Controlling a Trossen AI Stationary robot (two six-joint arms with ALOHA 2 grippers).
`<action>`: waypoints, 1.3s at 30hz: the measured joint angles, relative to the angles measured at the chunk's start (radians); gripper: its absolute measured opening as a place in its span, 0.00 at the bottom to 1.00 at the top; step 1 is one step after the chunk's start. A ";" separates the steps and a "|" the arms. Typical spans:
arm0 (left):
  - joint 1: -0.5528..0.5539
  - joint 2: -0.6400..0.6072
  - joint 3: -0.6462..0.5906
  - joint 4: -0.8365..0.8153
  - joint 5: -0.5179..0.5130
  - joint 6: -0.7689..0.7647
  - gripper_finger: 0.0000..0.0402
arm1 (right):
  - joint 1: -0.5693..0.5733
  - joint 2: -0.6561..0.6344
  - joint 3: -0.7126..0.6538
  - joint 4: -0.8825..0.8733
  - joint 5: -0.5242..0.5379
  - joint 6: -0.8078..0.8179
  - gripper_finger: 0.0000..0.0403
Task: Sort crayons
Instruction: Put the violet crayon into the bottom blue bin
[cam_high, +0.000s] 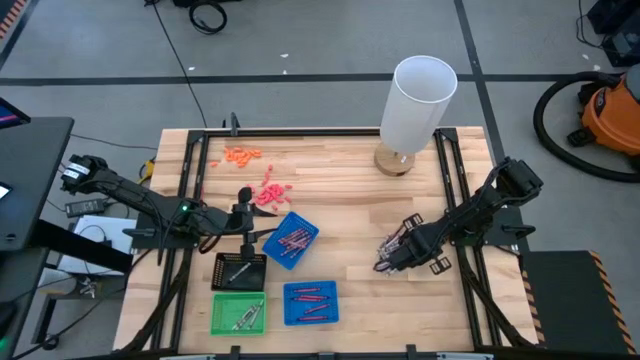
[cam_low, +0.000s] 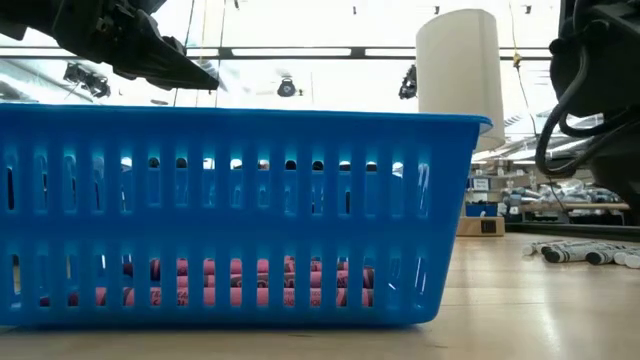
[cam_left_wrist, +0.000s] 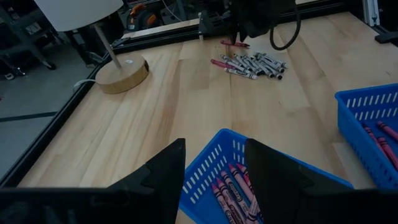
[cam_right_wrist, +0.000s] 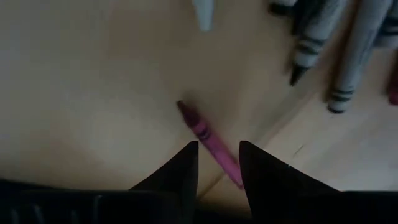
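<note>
Straddling a maroon crayon (cam_right_wrist: 208, 140) with my right gripper (cam_right_wrist: 217, 163), fingers part open, nothing held yet; it lies at the loose pile of crayons (cam_high: 392, 247) at 4 o'clock on the table (cam_high: 340, 190). To do well: centre on the shaft, drop low, squeeze square so it won't roll. Left gripper (cam_left_wrist: 214, 168) hangs open and empty over the tilted blue tray (cam_high: 291, 239) near centre. Crayon wrappers carry print, unreadable.
</note>
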 joint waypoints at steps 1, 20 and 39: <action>0.000 0.000 0.000 -0.001 0.000 0.000 0.44 | 0.000 0.000 -0.001 -0.002 -0.011 -0.005 0.30; -0.005 0.000 0.000 -0.028 0.000 -0.019 0.44 | 0.000 0.000 -0.020 0.084 -0.046 -0.015 0.15; -0.005 0.000 0.000 -0.049 0.000 -0.027 0.44 | -0.002 -0.001 0.004 0.138 -0.018 0.003 0.04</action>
